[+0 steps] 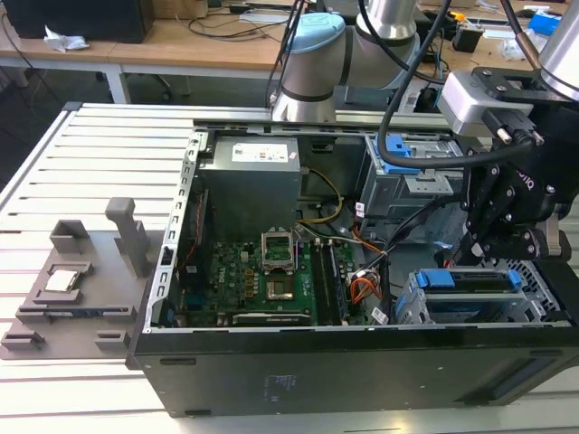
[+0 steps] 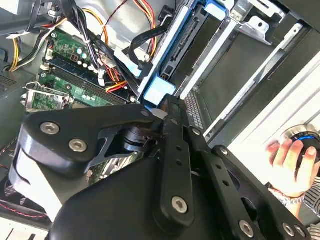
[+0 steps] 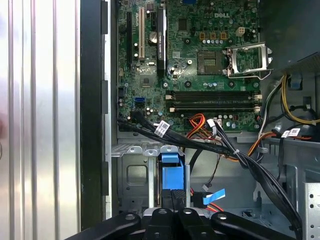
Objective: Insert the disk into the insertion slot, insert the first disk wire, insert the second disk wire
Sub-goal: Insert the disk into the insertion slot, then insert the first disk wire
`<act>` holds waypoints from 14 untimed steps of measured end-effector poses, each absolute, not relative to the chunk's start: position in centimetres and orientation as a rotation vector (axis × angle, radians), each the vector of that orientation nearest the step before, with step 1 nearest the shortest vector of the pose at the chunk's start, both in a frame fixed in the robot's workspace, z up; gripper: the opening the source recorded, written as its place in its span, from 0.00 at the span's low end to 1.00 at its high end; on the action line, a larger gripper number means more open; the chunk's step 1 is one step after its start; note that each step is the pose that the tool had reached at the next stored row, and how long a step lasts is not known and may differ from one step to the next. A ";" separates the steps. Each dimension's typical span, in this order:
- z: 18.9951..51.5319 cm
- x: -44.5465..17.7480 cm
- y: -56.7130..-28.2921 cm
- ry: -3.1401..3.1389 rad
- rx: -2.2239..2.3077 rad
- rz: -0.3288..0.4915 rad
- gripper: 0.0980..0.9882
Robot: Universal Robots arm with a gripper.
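The disk (image 1: pixel 466 279) stands on edge in the insertion slot (image 1: pixel 412 305), a low grey perforated cage at the open computer case's corner on the exterior view's right. Its bright blue carrier (image 3: pixel 170 169) shows along the upper edge. My gripper (image 1: pixel 478 260) hangs straight over it, and in the first wrist view the gripper (image 3: pixel 172 197) is shut and empty by the carrier's end. In the second wrist view the disk (image 2: pixel 161 88) lies along the cage rails (image 2: pixel 222 55), just past the gripper (image 2: pixel 163 107). A black cable bundle (image 3: pixel 200 144) and a blue-tabbed connector (image 3: pixel 214 195) lie loose beside the cage.
A taller grey cage with a blue latch (image 1: pixel 398 167) stands behind the slot. The power supply (image 1: pixel 249 181) and motherboard (image 1: pixel 262 280) fill the case's left part. A grey parts fixture (image 1: pixel 72 289) sits on the slatted table. A person's hand (image 2: pixel 290 157) rests outside the case.
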State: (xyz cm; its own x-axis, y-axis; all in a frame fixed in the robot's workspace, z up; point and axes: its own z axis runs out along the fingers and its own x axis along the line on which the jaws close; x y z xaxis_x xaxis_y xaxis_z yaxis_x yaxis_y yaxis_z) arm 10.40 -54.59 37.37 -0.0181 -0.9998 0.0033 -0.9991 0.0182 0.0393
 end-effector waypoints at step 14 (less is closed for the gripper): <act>36.9 13.3 -53.2 -2.218 2.178 -0.036 0.01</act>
